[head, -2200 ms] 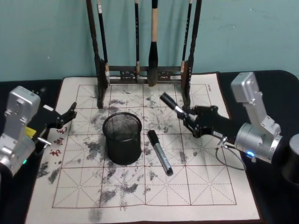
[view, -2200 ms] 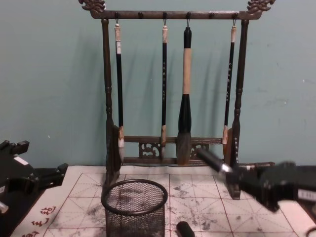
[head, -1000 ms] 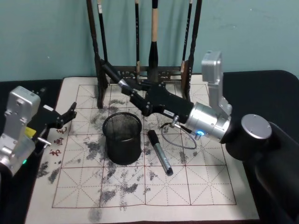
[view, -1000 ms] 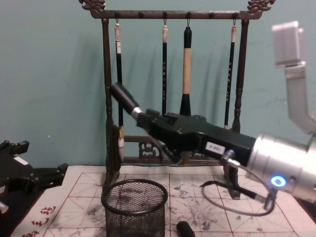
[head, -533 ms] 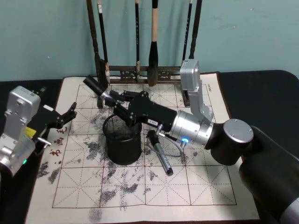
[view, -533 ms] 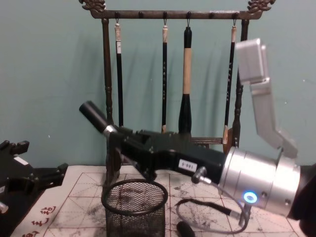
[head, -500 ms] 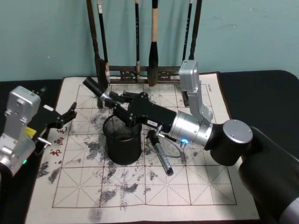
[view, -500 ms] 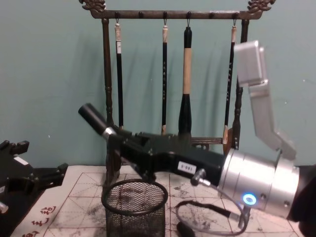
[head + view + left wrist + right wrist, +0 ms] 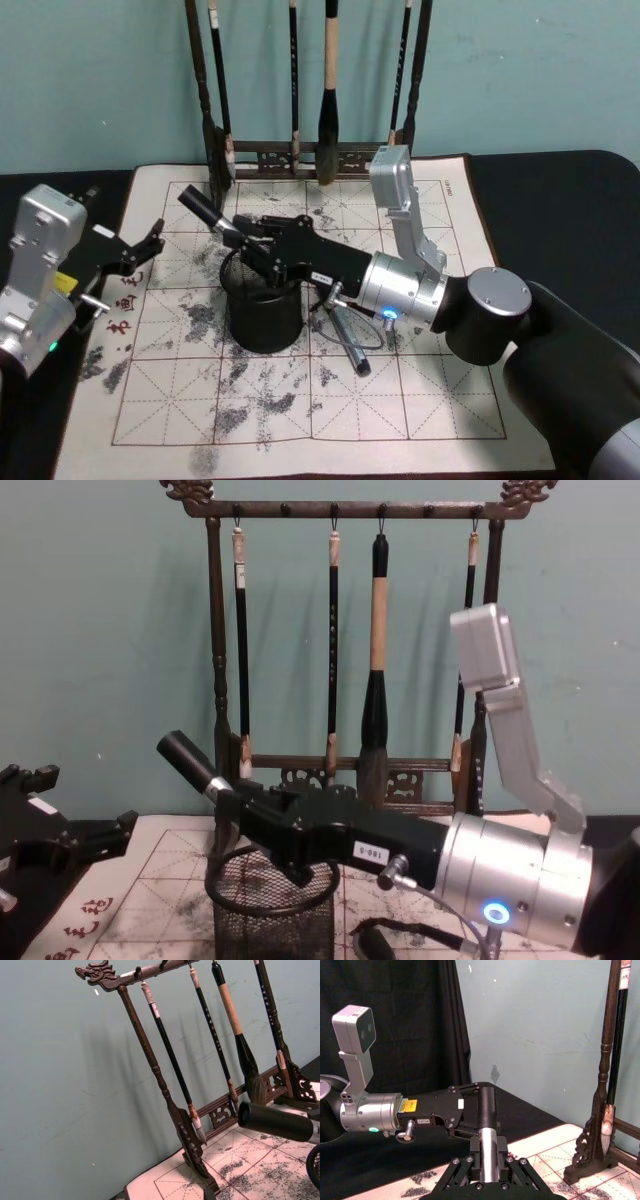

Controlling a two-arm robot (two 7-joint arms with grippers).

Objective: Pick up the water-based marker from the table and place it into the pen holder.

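One marker [image 9: 200, 208] is clamped tilted in the right gripper [image 9: 240, 236] above the pen holder [image 9: 262, 325]. The left gripper [image 9: 137, 253] is parked open on the left

My right arm reaches across to my left side, its pincer [image 9: 248, 240] clamped on the marker [image 9: 205, 210]. My left pincer [image 9: 145, 250] rests parked at the left, fingers apart.

Back wall [image 9: 520, 70]: flat teal, matte, a few small chips and scuffs. Soft shadows of the brush rack [image 9: 215, 630] fall on it. Rack is dark wood with carved ends, four brushes hanging. Desk [image 9: 570, 190] draped in black cloth. White gridded mat [image 9: 430, 400] on top, heavily ink-smudged. Black curtain [image 9: 395, 1020] meets the wall at one side
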